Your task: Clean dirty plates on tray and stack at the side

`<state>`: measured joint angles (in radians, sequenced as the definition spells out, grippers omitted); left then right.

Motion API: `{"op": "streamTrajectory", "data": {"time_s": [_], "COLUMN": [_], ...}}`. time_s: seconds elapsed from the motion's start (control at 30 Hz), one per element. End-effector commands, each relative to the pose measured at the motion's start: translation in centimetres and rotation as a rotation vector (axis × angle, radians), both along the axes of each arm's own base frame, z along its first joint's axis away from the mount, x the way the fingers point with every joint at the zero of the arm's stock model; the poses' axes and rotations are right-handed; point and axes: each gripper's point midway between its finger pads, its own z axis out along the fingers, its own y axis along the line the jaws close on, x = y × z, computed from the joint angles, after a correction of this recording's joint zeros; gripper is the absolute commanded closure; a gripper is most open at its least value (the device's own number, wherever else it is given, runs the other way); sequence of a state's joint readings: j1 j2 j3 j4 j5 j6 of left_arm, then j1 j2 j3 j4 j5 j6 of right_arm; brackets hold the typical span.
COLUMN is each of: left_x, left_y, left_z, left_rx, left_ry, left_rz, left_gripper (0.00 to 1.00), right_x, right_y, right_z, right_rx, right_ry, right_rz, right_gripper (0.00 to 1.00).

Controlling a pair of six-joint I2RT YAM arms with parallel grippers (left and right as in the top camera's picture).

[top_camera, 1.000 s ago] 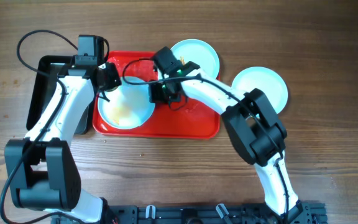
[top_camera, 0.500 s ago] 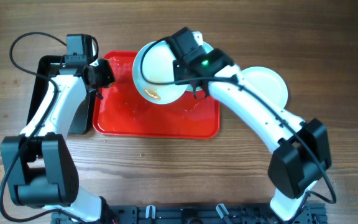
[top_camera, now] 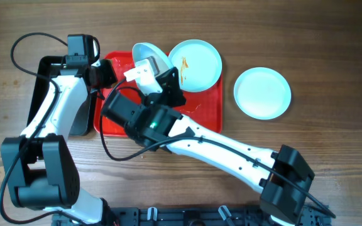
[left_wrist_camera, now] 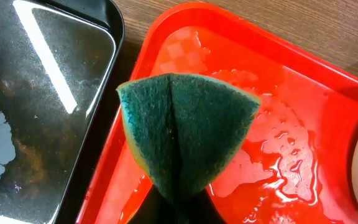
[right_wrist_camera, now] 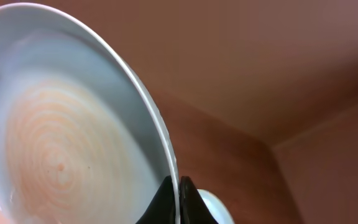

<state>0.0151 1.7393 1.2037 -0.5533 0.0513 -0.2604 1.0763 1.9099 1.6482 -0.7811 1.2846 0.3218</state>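
Above the red tray [left_wrist_camera: 316,99], the right tool [right_wrist_camera: 178,198] pinches the rim of a tilted, orange-smeared plate [right_wrist_camera: 61,143], with the left tool [top_camera: 104,75] nearby to its left clamping a green sponge [left_wrist_camera: 185,130].

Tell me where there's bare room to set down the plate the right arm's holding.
Bare table lies right of the clean plate and along the far edge. The red tray is crowded: the right gripper holds a smeared plate tilted over it, the streaked plate overlaps its far right corner, and the left gripper holds a sponge at its left rim.
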Motion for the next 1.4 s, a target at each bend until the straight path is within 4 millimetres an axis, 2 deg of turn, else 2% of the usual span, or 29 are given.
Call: {"op": "streamTrajectory", "data": {"time_s": [0.0, 0.07, 0.13, 0.23, 0.33, 0.43, 0.47, 0.5, 0.53, 0.57, 0.6, 0.67, 0.73, 0.8, 0.9, 0.97, 1.0, 1.1, 1.13, 1.2, 1.23, 1.3, 1.37], "left_x": [0.2, 0.2, 0.2, 0.2, 0.2, 0.2, 0.2, 0.2, 0.2, 0.2, 0.3, 0.3, 0.4, 0.5, 0.6, 0.6, 0.6, 0.6, 0.6, 0.6, 0.6, 0.6, 0.6], "left_y": [0.0, 0.0, 0.0, 0.0, 0.0, 0.0, 0.0, 0.0, 0.0, 0.0, 0.0, 0.0, 0.0, 0.0, 0.0, -0.2, -0.3, -0.3, -0.3, -0.3, -0.3, -0.3, -0.3], "left_z": [0.0, 0.0, 0.0, 0.0, 0.0, 0.0, 0.0, 0.0, 0.0, 0.0, 0.0, 0.0, 0.0, 0.1, 0.1, 0.2, 0.2, 0.2, 0.2, 0.2, 0.2, 0.2, 0.2], "left_rx": [-0.015, -0.015, -0.015, -0.015, -0.015, -0.015, -0.015, -0.015, -0.015, -0.015, -0.015, -0.015, -0.015, -0.015, -0.015, -0.027, -0.032, -0.032, -0.032, -0.032, -0.032, -0.032, -0.032], "left_ry": [-0.002, -0.002, -0.002, -0.002, -0.002, -0.002, -0.002, -0.002, -0.002, -0.002, -0.003, -0.005, -0.008, -0.014, -0.017, -0.018, -0.018, -0.018, -0.018, -0.017, -0.017, -0.017, -0.017], "left_rz": [0.009, 0.009, 0.009, 0.009, 0.008, 0.008, 0.008, 0.008, 0.008, 0.008, 0.008, 0.008, 0.008, 0.008, 0.008, 0.001, -0.002, -0.002, -0.002, -0.002, -0.002, -0.002, -0.002], "left_gripper": [0.96, 0.96, 0.96, 0.96, 0.96, 0.96, 0.96, 0.96, 0.96, 0.96, 0.96, 0.96, 0.96, 0.96, 0.96, 0.96, 0.96, 0.96, 0.96, 0.96, 0.96, 0.96, 0.96], "right_x": [0.1, 0.6, 1.0, 1.9, 1.9, 0.9, 0.6, 0.6, 0.6, 0.5, 0.7, 1.7, 3.2, 4.5, 6.0, 7.4, 7.6, 7.7, 7.8, 7.6, 7.9, 7.9, 8.0], "right_y": [-0.6, 0.7, 2.5, 3.5, 4.9, 5.8, 6.0, 6.0, 6.2, 7.4, 7.9, 8.1, 7.1, 6.6, 7.5, 7.9, 8.1, 8.1, 8.0, 8.0, 7.6, 7.4, 7.5], "right_z": [1.5, -0.7, -4.3, -9.2, -14.5, -19.4, -20.4, -20.7, -20.9, -20.5, -20.1, -19.0, -18.5, -18.5, -17.8, -18.4, -19.0, -23.0, -23.7, -24.2, -24.4, -24.5, -24.0], "right_rx": [0.028, 0.107, 0.240, 0.490, 0.669, 0.745, 0.746, 0.750, 0.751, 0.771, 0.798, 0.843, 0.840, 0.807, 0.796, 0.751, 0.737, 0.687, 0.684, 0.688, 0.691, 0.701, 0.705], "right_ry": [-0.035, 0.080, 0.278, 0.506, 0.725, 0.884, 0.916, 0.929, 0.954, 1.014, 1.050, 1.096, 1.085, 1.035, 0.945, 0.889, 0.893, 0.992, 1.002, 1.013, 1.004, 1.003, 0.998], "right_rz": [-0.016, 0.052, 0.152, 0.153, 0.138, 0.088, 0.083, 0.084, 0.115, 0.236, 0.313, 0.480, 0.574, 0.597, 0.622, 0.622, 0.624, 0.571, 0.561, 0.546, 0.510, 0.481, 0.489], "right_gripper": [0.96, 0.96, 0.96, 0.96, 0.96, 0.96, 0.94, 0.84, 0.71, 0.55, 0.49, 0.46, 0.47, 0.51, 0.55, 0.56, 0.56, 0.58, 0.61, 0.68, 0.75, 0.80, 0.78]}}
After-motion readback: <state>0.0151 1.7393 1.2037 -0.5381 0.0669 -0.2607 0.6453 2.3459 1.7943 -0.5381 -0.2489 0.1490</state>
